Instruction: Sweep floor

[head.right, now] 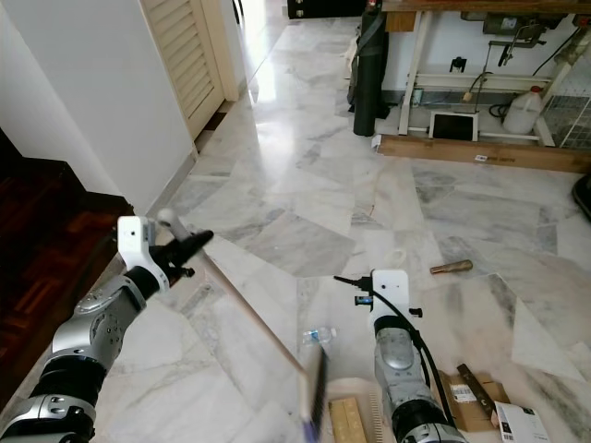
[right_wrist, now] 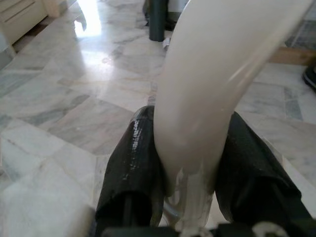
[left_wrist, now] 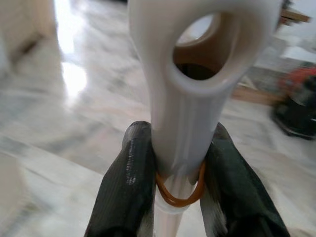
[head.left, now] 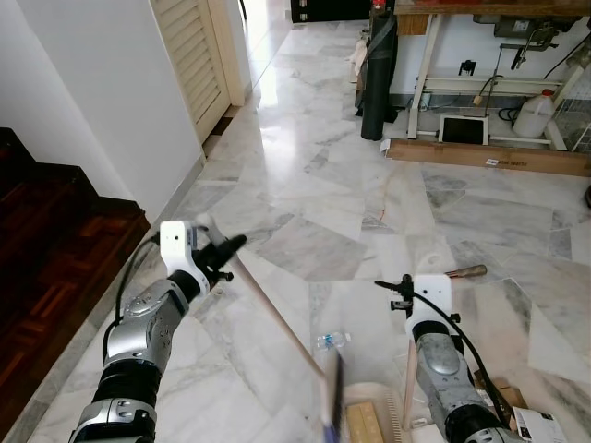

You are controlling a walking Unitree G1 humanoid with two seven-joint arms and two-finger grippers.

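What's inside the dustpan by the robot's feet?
The dustpan holds a yellowish wooden block. The broom head, swept by the left gripper, stands at its left edge. The picture's edge cuts off the rest. The right gripper holds the dustpan's handle.

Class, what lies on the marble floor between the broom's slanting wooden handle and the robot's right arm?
A small crumpled clear plastic bottle lies on the floor there, seen in the left eye view, just above the cream dustpan.

White and grey veining is running across the marble floor (head.left: 314,175), glaring pale at the far left beside a cream louvred door (head.left: 189,55). At the near left, dark reddish-brown wood stairs (head.left: 46,249) are showing. A wooden-brown broom handle (head.left: 277,318) is ending in a white cap (left_wrist: 197,74) ringed by an orange rubber band (left_wrist: 178,197), between black fingers (left_wrist: 126,182).
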